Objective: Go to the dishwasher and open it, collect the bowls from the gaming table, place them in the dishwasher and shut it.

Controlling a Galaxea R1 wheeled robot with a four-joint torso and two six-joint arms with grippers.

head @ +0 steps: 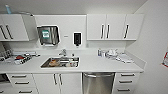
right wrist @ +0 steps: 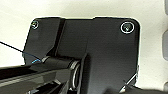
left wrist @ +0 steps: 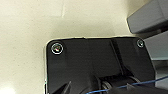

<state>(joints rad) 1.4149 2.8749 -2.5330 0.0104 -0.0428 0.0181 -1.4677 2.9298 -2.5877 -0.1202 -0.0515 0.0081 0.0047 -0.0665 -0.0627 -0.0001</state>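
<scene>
Ahead, one dishwasher, door closed, under white counter.

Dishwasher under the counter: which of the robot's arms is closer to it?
Right, probably. The dishwasher sits right of centre in the head view, on the right arm's side. Both wrist views look down at pale floor, so neither arm reaches for it.

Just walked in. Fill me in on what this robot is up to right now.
Nothing is being handled at the moment. The robot faces a kitchen counter, looking down at it from the head camera. The dishwasher, with its steel front and bar handle, sits under the counter to the right of the sink, and its door is shut. No bowls have been collected yet. Both wrist cameras look down at pale floor.
</scene>
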